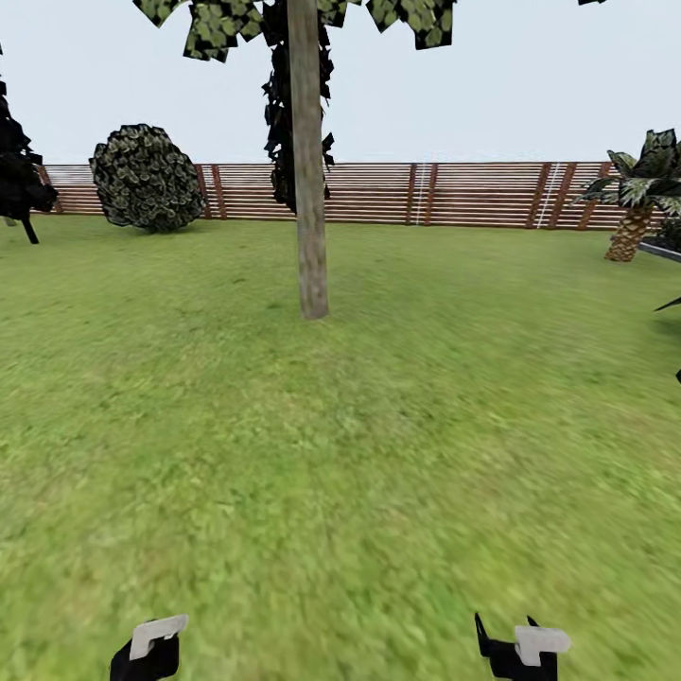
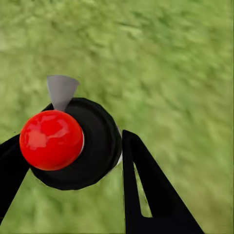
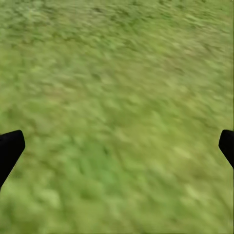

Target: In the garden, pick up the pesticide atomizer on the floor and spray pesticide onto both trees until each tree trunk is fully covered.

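Note:
One tree stands ahead on the lawn in the head view, its pale grey-brown tree trunk rising from the grass to a blocky green canopy at the top edge. No white specks show on the bark. In the left wrist view the pesticide atomizer, a dark round bottle with a red top and grey nozzle, sits between the black fingers, with my left gripper shut on it. In the right wrist view my right gripper is open over bare grass. Both arms' ends show at the head view's bottom edge.
A reddish-brown slat fence closes the lawn at the back. A round dark bush stands at the back left, a near-black narrow tree at the far left, and a striped palm-like plant at the right. Grass lies between me and the trunk.

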Robot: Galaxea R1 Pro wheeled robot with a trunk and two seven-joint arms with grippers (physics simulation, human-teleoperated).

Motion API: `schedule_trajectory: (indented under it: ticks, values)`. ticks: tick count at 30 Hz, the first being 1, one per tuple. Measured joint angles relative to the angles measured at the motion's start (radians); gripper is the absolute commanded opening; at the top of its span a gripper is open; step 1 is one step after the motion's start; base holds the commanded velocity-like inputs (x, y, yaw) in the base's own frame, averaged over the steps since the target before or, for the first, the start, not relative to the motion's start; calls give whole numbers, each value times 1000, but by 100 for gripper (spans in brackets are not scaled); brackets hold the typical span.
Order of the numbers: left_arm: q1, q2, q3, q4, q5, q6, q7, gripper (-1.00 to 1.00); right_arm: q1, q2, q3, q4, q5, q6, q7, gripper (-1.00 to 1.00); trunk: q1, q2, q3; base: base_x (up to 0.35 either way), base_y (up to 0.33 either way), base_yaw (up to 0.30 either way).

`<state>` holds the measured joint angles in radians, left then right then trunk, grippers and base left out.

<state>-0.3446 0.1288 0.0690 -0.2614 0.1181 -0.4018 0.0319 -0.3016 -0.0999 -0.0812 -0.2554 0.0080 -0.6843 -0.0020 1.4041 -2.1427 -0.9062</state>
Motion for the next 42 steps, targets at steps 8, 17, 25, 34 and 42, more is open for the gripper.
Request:
schedule_trajectory:
  ticks: [8,17,25,34,42]
  values:
    - [0,0,0,0,2,0,0,-100,0,0,0,0,0,0,0,100,0,0,0,337,0,0]
    - [0,0,0,0,2,0,0,-100,0,0,0,0,0,0,0,100,0,0,0,337,0,0]
    - [0,0,0,0,2,0,0,-100,0,0,0,0,0,0,0,100,0,0,0,337,0,0]
    - [0,0,0,0,4,0,0,-100,0,0,1,0,0,0,0,100,0,0,0,337,0,0]
    - [0,0,0,0,4,0,0,-100,0,0,0,0,0,0,0,100,0,0,0,337,0,0]
